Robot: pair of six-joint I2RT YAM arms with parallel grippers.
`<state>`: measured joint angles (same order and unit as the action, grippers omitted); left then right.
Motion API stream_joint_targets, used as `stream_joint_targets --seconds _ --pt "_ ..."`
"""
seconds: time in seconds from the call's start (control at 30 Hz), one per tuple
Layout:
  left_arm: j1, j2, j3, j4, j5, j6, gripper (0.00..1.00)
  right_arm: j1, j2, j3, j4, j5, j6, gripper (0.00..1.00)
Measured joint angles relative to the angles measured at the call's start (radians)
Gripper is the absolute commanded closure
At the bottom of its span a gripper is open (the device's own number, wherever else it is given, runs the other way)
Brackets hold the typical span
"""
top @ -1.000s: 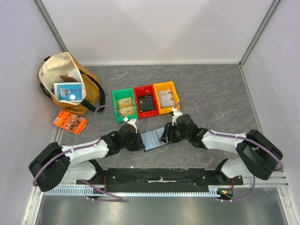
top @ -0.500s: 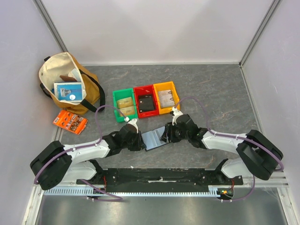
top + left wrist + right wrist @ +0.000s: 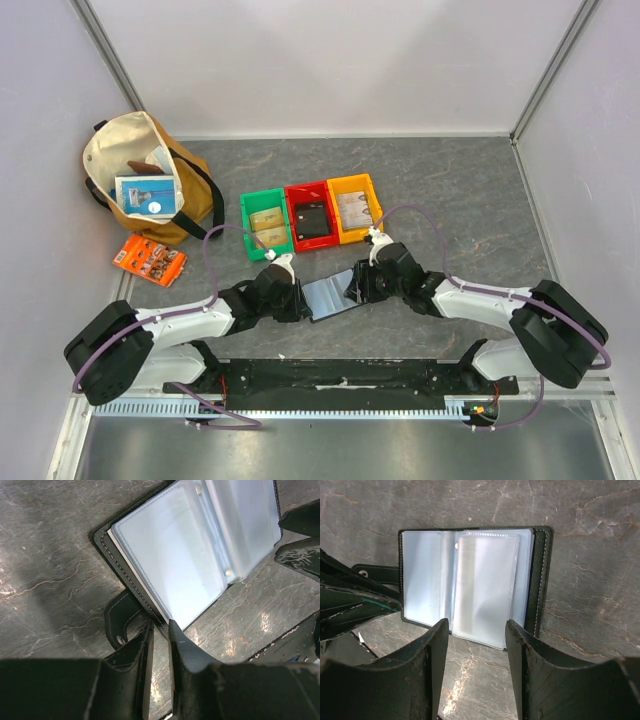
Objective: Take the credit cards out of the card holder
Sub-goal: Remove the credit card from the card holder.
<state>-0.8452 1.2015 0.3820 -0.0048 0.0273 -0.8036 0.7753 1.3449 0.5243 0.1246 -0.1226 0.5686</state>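
The card holder [image 3: 328,297] lies open on the table between my two grippers, its clear sleeves [image 3: 470,585] fanned out inside a black rim. I cannot make out a credit card in the sleeves. My left gripper [image 3: 160,627] is nearly closed, pinching the near corner of the holder's black cover [image 3: 131,587] beside the snap strap [image 3: 117,625]. In the top view the left gripper [image 3: 298,297] sits at the holder's left edge. My right gripper [image 3: 476,627] stands open over the sleeves' near edge, with part of a sleeve between its fingers. From above the right gripper [image 3: 358,285] is at the holder's right side.
Behind the holder stand a green bin [image 3: 246,212] with tan cards, a red bin [image 3: 290,205] with a flat black item and a yellow bin [image 3: 375,200] with a pale card. A tan tote bag [image 3: 150,180] and an orange packet [image 3: 148,260] sit at the left.
The right gripper has shifted slightly to the right and its jaws have narrowed a touch. The left gripper and the holder have stayed put.
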Motion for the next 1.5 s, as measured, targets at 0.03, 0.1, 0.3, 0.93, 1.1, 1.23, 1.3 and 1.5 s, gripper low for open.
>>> stream_joint_targets --seconds 0.03,0.1,0.3,0.93,1.1,1.23,1.3,1.5 --pt "0.0 0.0 0.0 0.0 0.0 0.0 0.76 0.0 0.01 0.0 0.0 0.0 0.0 0.44" --pt "0.0 0.0 0.0 0.0 0.0 0.0 0.76 0.0 0.024 0.0 0.0 0.0 0.0 0.44" --pt "-0.004 0.001 0.0 0.0 0.001 0.0 0.77 0.0 0.05 0.0 0.02 -0.014 0.0 0.48" --pt "-0.01 0.023 0.0 0.037 0.006 -0.001 0.78 0.013 0.144 0.002 0.167 -0.158 0.031 0.5" --pt "-0.01 0.018 -0.008 0.047 0.005 -0.021 0.76 0.053 0.177 0.04 0.175 -0.201 0.037 0.5" --pt "-0.012 -0.061 -0.052 0.047 -0.021 -0.056 0.7 0.099 0.195 0.101 0.181 -0.229 0.037 0.5" --pt "-0.015 -0.137 -0.079 0.035 -0.05 -0.079 0.67 0.118 0.205 0.131 0.183 -0.241 0.035 0.5" --pt "-0.015 -0.437 -0.118 -0.061 -0.159 -0.14 0.54 0.142 0.223 0.157 0.167 -0.249 0.016 0.48"
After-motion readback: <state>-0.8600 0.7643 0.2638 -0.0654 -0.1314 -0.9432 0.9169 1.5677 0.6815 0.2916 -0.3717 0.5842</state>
